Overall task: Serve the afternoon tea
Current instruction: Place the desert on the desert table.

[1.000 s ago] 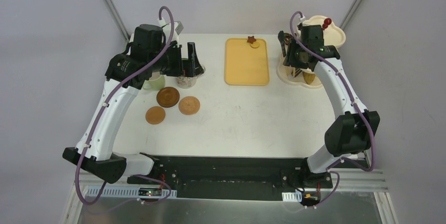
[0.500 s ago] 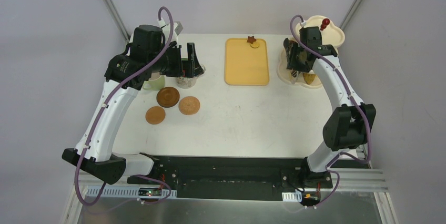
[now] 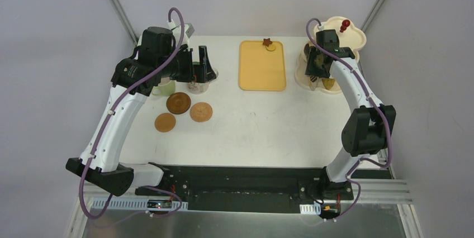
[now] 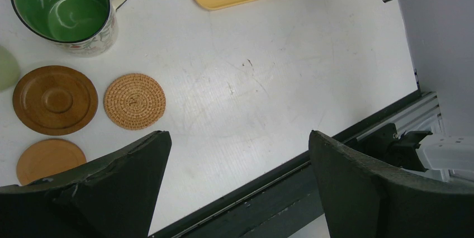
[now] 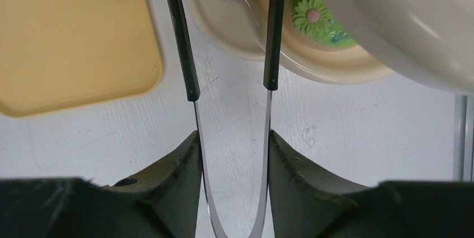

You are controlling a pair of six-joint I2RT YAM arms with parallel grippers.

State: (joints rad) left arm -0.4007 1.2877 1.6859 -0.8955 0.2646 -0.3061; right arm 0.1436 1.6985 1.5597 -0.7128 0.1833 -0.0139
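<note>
Left gripper: jaws wide apart, hovered left of yellow tray.
Right gripper: clamped on black tongs, right of tray.

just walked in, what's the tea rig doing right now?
Right gripper holds black tongs, their tips reaching over the bottom tier of the three-tier stand, near a green daisy pastry. Left gripper hangs open and empty by the green-lined mug; three coasters lie bare beside it.

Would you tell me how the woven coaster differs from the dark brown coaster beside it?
The woven coaster is pale tan and rough-textured; the dark brown coaster is smooth with turned rings. The dark brown coaster looks larger than the woven coaster. Both are round and lie flat.
</note>
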